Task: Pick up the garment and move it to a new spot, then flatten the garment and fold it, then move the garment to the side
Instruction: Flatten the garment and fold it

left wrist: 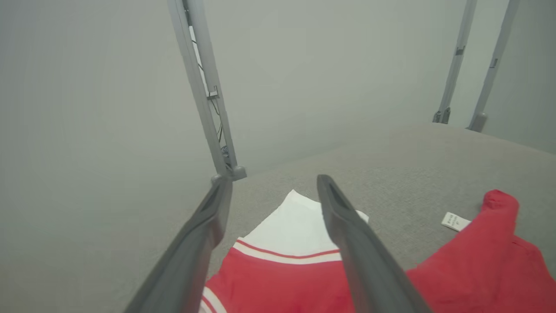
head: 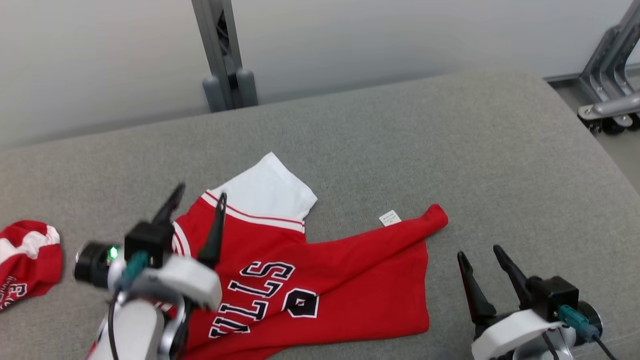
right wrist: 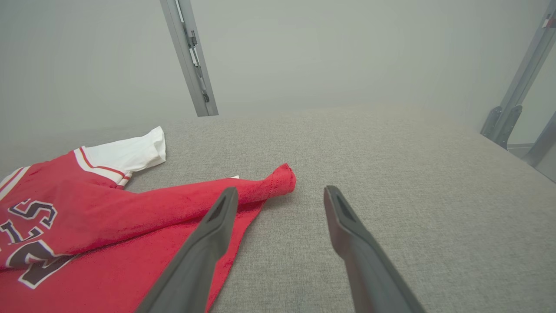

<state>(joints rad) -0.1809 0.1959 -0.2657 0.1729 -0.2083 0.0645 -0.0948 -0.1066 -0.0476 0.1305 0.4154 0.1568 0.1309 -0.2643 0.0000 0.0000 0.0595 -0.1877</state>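
Nearest me, my right gripper point(head: 478, 251) hovers over bare upholstery just beside the jersey's side edge, fingers spread wide with nothing between them. My left gripper point(head: 201, 191) is equally wide and empty, and hangs above the shoulder seam of the red basketball jersey point(head: 350, 280). I judge the two are set this way so that each can take one end of the cloth for the flattening. The jersey lies across the middle of the grey cushioned surface point(head: 475, 140), front up and mostly spread. A long diagonal crease runs through it, and its far right corner point(head: 436, 215) is rolled into a blunt point, so it is not yet flat. The dark, white-edged lettering reads sideways from my side: I make out "LLS", with part of a "U" before it, and a numeral below that looks like a 2. Past my left fingers the white sleeve point(head: 270, 192) sticks out beyond red and white trim. A small white care label point(head: 390, 218) lies beside the rolled corner, its print too small to read. At far left sits a second red and white garment point(head: 27, 260), bunched and well apart. Beyond the cushion's edge stand a grey metal post point(head: 220, 50) and a pale wall.
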